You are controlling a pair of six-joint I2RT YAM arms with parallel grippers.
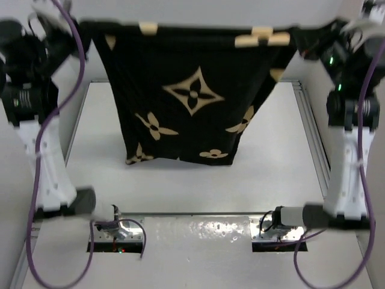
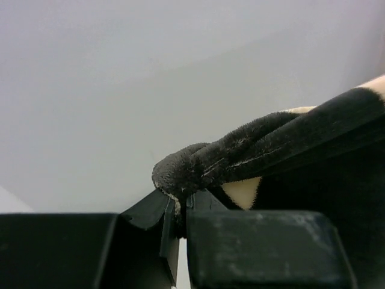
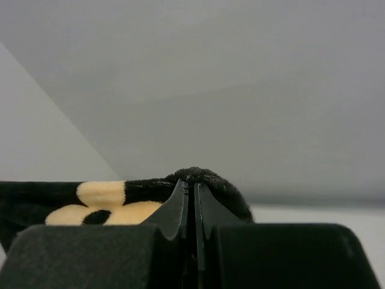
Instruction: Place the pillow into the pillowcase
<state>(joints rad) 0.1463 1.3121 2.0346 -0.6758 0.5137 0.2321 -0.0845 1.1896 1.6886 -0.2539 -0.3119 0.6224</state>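
The black plush pillowcase with tan flower prints hangs stretched high between both arms, its lower edge close above the table. My left gripper is shut on its upper left corner, where the pillowcase bunches over the fingertips. At the other upper corner my right gripper is shut on the pillowcase, a black fold curling over the tips. Both grippers sit at the top corners of the top view, the left gripper and the right gripper, partly hidden by fabric. The pillow is out of view.
The white table lies below the hanging cloth, framed by metal rails at left and right. Both arm bases with purple cables sit at the near edge. A pale wall fills the wrist views.
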